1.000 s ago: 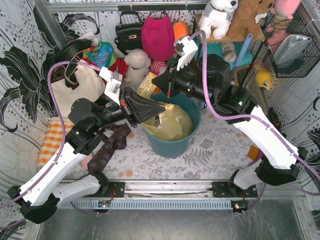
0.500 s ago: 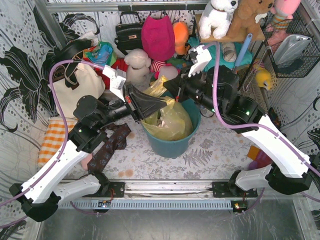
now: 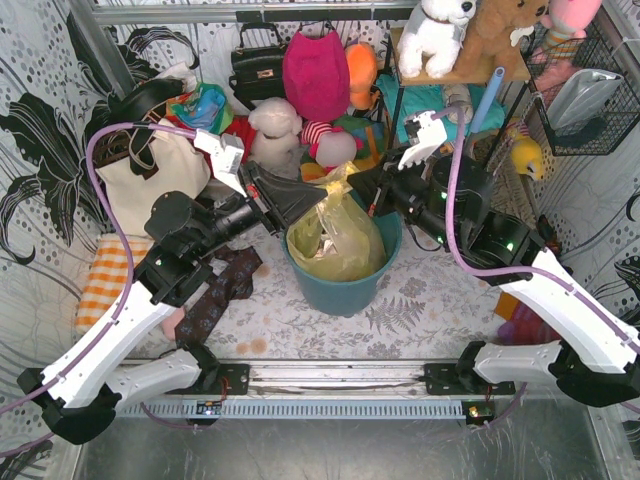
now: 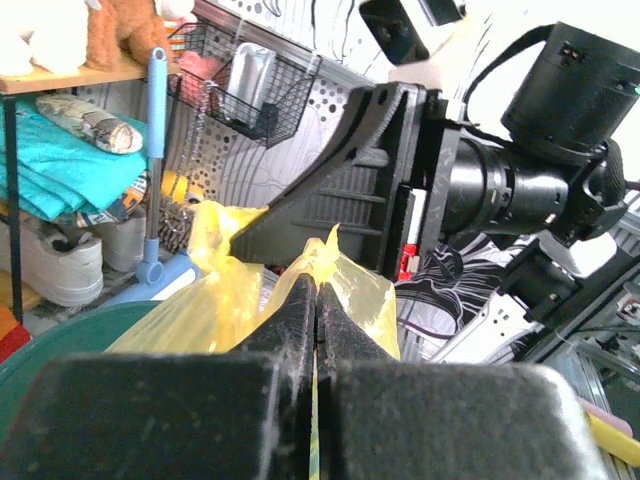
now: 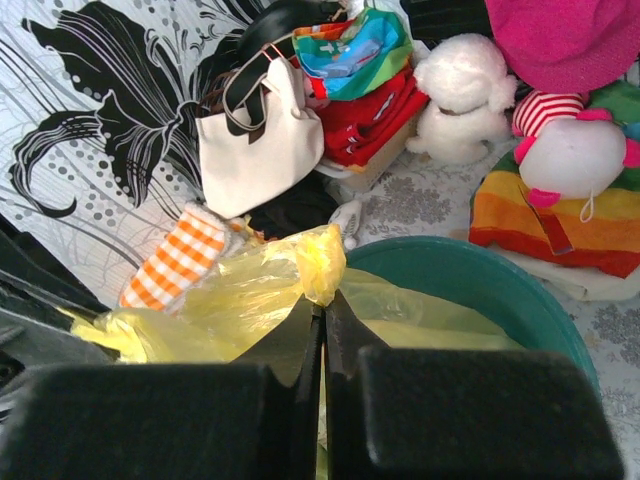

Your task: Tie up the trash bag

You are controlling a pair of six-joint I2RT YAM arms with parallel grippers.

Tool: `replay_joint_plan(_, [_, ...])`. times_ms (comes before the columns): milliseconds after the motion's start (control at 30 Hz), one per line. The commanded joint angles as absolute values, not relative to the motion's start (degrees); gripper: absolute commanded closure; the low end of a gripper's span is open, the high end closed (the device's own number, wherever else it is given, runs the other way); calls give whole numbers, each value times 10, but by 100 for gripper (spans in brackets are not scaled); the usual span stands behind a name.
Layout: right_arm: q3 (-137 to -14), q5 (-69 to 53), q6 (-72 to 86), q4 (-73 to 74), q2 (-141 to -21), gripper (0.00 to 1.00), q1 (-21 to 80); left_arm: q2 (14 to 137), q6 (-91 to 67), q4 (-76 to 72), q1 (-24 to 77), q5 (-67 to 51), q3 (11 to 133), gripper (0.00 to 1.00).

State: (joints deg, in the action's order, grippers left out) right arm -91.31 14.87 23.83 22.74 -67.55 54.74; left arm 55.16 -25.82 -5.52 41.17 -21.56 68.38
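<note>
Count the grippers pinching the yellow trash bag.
2. The left gripper pinches the top of the trash bag from the left; the right gripper from the right.

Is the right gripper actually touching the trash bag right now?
Touching. The right wrist view shows the right gripper shut on a pinch of the trash bag.

I read the trash bag (image 3: 340, 235) as thin translucent yellow-green plastic film, crinkled, with glossy highlights. The crumpled white paper (image 3: 322, 252) showing through it looks matt. The bin (image 3: 345, 292) is smooth teal plastic with a faint sheen. The left gripper (image 4: 316, 295) has matt black fingers (image 4: 285, 345) with a fine grainy surface. I see the tote bag (image 3: 150, 180) as cream woven cloth, matt. The wire basket (image 3: 588, 125) is dark metal wire; the base rail (image 3: 330, 377) is bare, dull-grey metal.
</note>
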Motion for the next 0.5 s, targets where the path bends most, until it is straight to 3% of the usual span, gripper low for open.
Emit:
replay_joint_plan(0, [-893,170,253,195,-655,100,548,550,-249,-50,414,-169,688,100])
replay_joint_plan(467, [-862,196,262,185,-634,100,548,546,-260,-31,414,-106,693,100])
